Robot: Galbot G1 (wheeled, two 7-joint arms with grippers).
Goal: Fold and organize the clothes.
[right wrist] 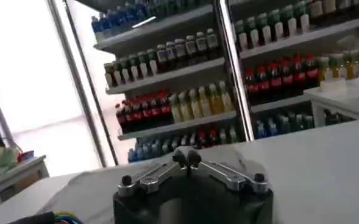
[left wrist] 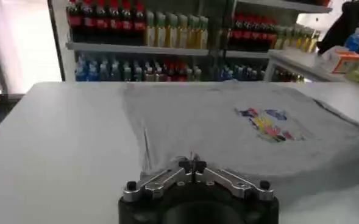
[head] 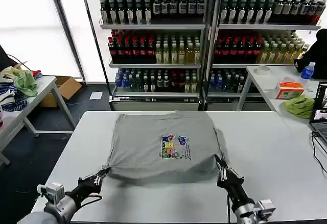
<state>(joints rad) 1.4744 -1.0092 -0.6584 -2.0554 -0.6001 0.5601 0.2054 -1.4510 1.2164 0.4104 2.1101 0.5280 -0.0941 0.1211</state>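
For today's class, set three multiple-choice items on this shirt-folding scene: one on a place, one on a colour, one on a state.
1. Where on the white table does the light grey shirt lie?
A. middle
B. far right edge
C. hanging off the far side

2. What colour is the cloth on the side table by the laptop?
A. red
B. green
C. black

3. How do both grippers stand?
A. open above the shirt
B. parked off the table
C. shut on the shirt's near corners

Answers:
1 A: the head view shows bare tabletop on each side of it.
2 B: it is bright green.
3 C: the left gripper and right gripper each sit at a near corner, jaws closed on pinched fabric.
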